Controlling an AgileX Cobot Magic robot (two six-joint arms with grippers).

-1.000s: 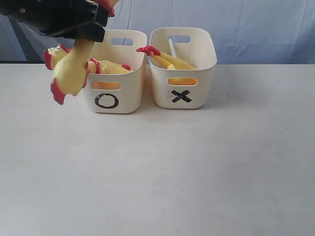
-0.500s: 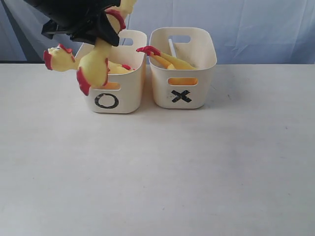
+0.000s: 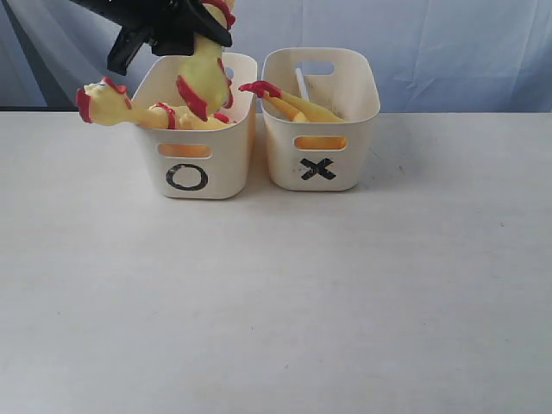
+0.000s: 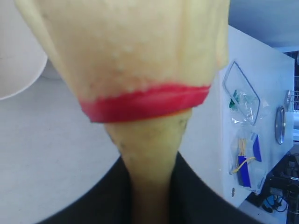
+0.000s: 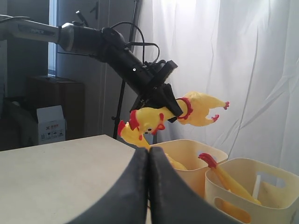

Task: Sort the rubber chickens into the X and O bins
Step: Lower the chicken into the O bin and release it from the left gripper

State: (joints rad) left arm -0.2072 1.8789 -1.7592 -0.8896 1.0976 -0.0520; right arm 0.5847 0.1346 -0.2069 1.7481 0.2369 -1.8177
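Chicken (image 3: 205, 82) clamped in left hand (image 3: 198, 34), hanging over O bin (image 3: 207, 168)

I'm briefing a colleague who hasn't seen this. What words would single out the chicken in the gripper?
Far back on the table stand two cream bins; take the O bin. Above it hangs a yellow chicken, clamped in the black left gripper. It alone is airborne: the second chicken lies in the O bin, the third chicken in the X bin.
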